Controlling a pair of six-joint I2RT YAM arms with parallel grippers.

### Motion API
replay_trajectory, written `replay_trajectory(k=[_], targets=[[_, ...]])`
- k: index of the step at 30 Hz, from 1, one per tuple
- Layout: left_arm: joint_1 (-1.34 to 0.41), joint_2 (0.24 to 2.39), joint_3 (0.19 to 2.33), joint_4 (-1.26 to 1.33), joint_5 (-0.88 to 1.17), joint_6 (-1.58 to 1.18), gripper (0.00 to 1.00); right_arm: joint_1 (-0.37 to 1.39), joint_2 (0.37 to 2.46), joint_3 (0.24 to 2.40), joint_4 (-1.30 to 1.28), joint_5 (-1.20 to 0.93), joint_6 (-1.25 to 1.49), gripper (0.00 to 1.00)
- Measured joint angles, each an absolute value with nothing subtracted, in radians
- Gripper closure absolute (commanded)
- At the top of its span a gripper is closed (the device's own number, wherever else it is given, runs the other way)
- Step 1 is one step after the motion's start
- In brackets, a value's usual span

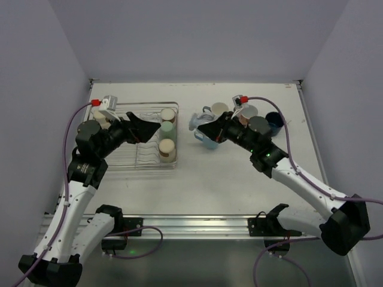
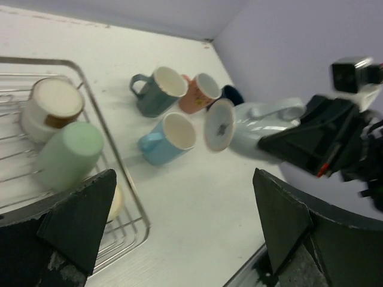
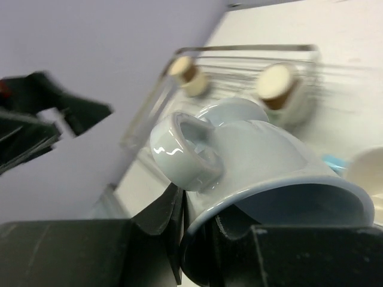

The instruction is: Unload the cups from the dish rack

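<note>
The right gripper [image 1: 209, 128] is clamped on the rim of a pale blue-grey mug [image 3: 257, 155], one finger inside and one outside. The mug is tipped sideways, handle up, just right of the dish rack [image 1: 136, 162]. That arm stretches diagonally from the near right corner of the tabletop [image 1: 227, 185], elbow low.

The left gripper [image 1: 151, 128] hangs over the rack's right side with its jaws spread wide and nothing between them. Its arm is folded sharply at the elbow.

A pale green tumbler [image 2: 69, 154] and beige tumblers [image 1: 168, 113] sit in the rack towards the far left corner. A light blue mug [image 2: 169, 139], grey-teal mug [image 2: 157, 92], salmon mug [image 2: 200, 94] and navy mug [image 1: 274, 122] cluster towards the far right.
</note>
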State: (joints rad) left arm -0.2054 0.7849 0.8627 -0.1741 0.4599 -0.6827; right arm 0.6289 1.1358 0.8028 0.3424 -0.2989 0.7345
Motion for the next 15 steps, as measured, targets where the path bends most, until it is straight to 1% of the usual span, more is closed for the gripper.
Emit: replay_trajectory(k=[4,7,11,15], targets=[[-0.205,0.771,0.867,-0.302,0.343,-0.524,0.00,0.523,1.113,0.960,-0.033,-0.170,0.579,1.00],[-0.205,0.757,0.853,-0.348,0.255,-0.447,0.00,0.446,1.138,1.028,-0.215,-0.074,0.486,1.00],[-0.205,0.736,0.800,-0.371,0.170,-0.383,0.00,0.406,1.243,1.061,-0.372,0.025,0.412,1.00],[-0.205,0.706,0.717,-0.372,0.099,-0.347,0.00,0.398,1.412,1.090,-0.483,0.071,0.363,1.00]])
